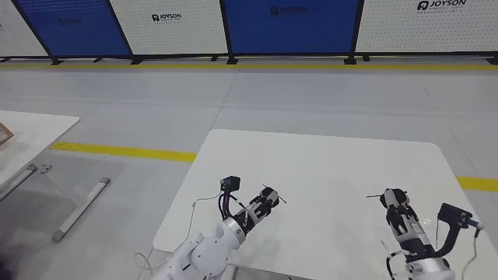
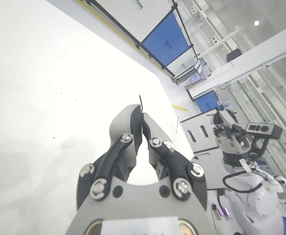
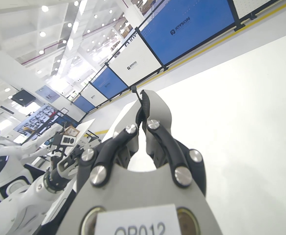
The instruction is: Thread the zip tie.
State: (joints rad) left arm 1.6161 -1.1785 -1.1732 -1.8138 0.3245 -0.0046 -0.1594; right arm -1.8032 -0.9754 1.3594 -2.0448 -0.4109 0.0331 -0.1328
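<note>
Room: factory hall, blue and white pegboard panels (image 1: 292, 12) behind a white rectangular tabletop (image 1: 334, 159)
Left tool (image 2: 142, 116): jaws together, clamped on a thin black plastic zip tie strip (image 2: 140, 102), pointed tip poking out
Right tool (image 3: 143, 102): jaws together, clamped on a black plastic strip end with a square head (image 3: 134, 89)
Position: both tools over the tabletop, well apart
Progress: tip and head gripped; tip not yet in head, so aligning and threading remain, I judge
Count: two tools, two strip ends; one tie or two, cannot tell
</note>
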